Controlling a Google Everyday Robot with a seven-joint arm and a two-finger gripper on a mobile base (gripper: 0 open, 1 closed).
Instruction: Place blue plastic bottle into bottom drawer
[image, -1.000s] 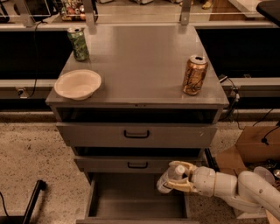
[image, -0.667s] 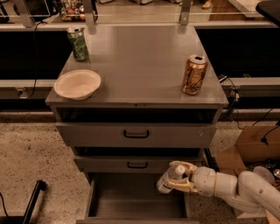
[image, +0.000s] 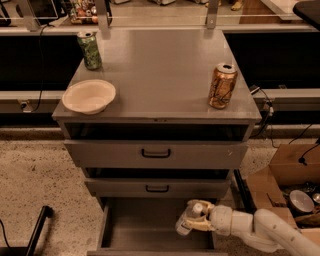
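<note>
One grey metal table (image: 155, 75) fills the middle of the view, with three drawers stacked in its front. The two upper drawers (image: 115, 154) are pushed in, each with one dark handle (image: 156, 153) at its middle. The one bottom drawer (image: 145, 225) is pulled out toward the camera and shows a plain grey interior. One white arm (image: 265, 231) reaches in from the lower right, low to the floor, to the drawer's right side. One open cardboard box (image: 280, 172) stands on the speckled floor (image: 35, 170) to the right of the table. On the table top there are three things, well apart from one another. One pale bowl (image: 89, 96) sits near the front left edge. There are two cans, both upright: one green can (image: 89, 50) at the back left behind the bowl and one gold-brown can (image: 222, 86) toward the front right. The single blue plastic bottle (image: 183, 226) is at the right front part of the open bottom drawer, tilted, white cap up and to the right. Whether it touches the drawer's floor cannot be told. The one hand (image: 192, 216) at the arm's end is pinched around the bottle's upper part, just below the middle drawer's front.
</note>
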